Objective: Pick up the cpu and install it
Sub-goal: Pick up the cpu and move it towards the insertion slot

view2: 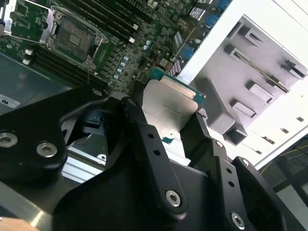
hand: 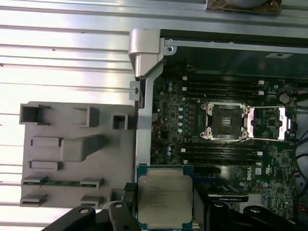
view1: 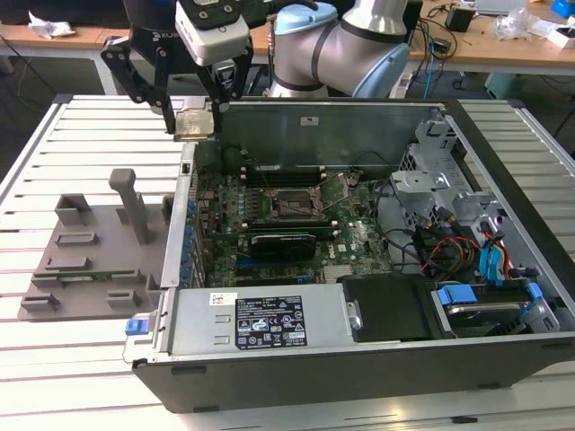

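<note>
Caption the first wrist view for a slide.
End effector gripping the cpu above the open computer case edge, socket empty and uncovered.

The gripper (view1: pixel 195 117) clamps the cpu (view1: pixel 195 127) between its fingers (view1: pixel 167 106) above the open computer case's (view1: pixel 359 359) far corner, near the worktop's (view1: pixel 81 359) far edge.
</note>
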Tool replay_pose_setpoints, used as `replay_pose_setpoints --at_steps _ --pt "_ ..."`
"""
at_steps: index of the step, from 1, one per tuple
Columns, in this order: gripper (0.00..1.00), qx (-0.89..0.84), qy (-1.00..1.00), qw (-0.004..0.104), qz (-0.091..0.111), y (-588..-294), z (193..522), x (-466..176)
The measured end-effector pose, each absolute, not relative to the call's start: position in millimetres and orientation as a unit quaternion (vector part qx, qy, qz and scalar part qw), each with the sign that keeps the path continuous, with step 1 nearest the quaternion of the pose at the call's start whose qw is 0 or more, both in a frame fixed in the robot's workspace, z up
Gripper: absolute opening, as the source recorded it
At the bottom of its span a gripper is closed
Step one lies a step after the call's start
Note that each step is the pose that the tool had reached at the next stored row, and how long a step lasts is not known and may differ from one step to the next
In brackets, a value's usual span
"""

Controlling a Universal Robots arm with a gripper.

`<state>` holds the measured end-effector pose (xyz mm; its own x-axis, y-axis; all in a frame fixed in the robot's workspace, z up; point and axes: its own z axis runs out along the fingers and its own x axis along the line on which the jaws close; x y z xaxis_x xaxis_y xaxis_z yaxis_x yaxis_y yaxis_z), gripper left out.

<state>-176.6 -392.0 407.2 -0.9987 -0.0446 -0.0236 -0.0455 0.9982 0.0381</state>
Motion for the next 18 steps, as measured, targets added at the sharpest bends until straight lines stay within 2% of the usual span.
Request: replay_pose_setpoints --at_steps 18 --pt "0.55 -0.023 0.999 0.01 0.019 -390.9 406.9 -140.0"
